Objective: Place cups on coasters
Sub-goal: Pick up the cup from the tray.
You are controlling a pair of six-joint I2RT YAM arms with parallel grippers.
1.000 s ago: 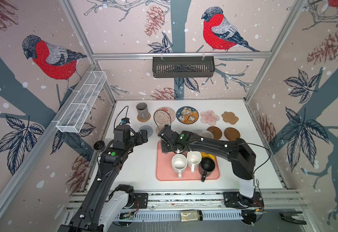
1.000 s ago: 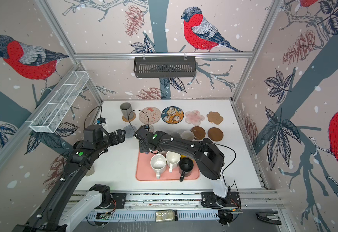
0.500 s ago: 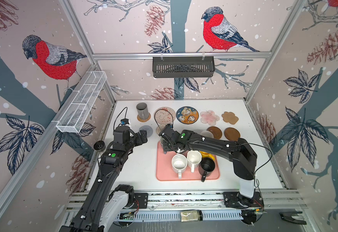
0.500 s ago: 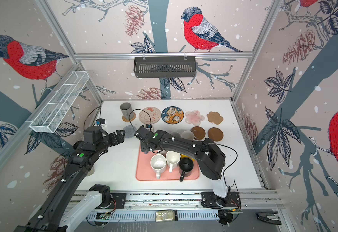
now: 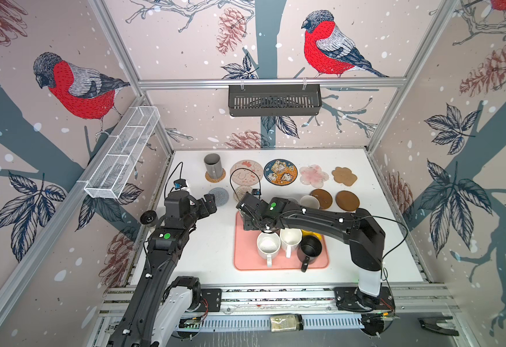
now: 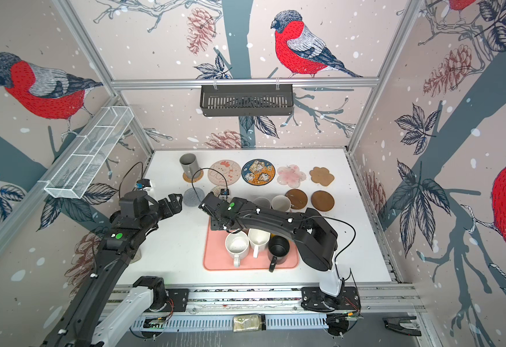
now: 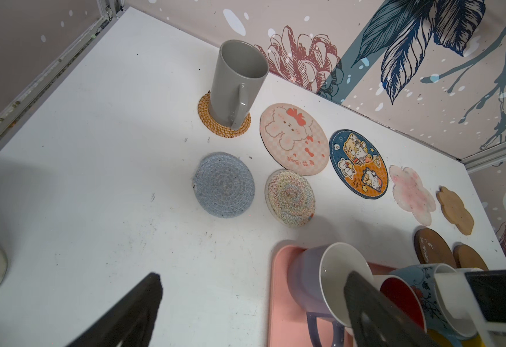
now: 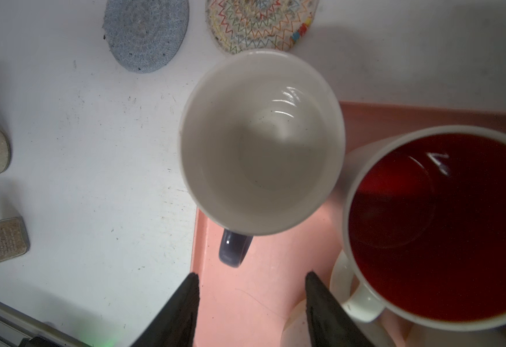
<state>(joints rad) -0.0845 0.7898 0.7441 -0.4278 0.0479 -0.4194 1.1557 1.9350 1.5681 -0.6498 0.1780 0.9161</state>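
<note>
The lavender ceramic mug with the white glazed inside [image 8: 262,144] stands mouth up at the corner of the flat pink rectangular tray [image 8: 245,300]. Its rim reaches past the tray edge over the white table [image 8: 95,150], and its loop handle [image 8: 233,249] is turned toward the right gripper [image 8: 251,275], which hovers above it with its 2 fingers apart and nothing between them. We judge the mug stiff, fairly heavy for such fingers, smooth enough to slip and liable to chip. We would therefore pinch the wall at the rim, 1 finger inside, or close squarely across the handle; a grip on the handle alone may let the body swing. The white ceramic mug with the dark red inside [image 8: 435,225] stands just beside it, which leaves little room on that flank. The 2 nearest free mats, the grey woven round coaster [image 8: 146,33] and the cream round coaster with coloured zigzag stitching [image 8: 260,27], lie just beyond the tray. The left gripper [image 7: 253,276] hangs near with fingers wide apart, empty. Further back, the tall grey ceramic mug [image 7: 236,81] sits on the woven straw coaster [image 7: 212,126]. In both top views the right arm [image 5: 321,220] hides nearly all of the lavender mug. We cannot tell whether its base lies flat inside the tray, and the yellow mug [image 5: 312,234] shows only as a sliver.
</note>
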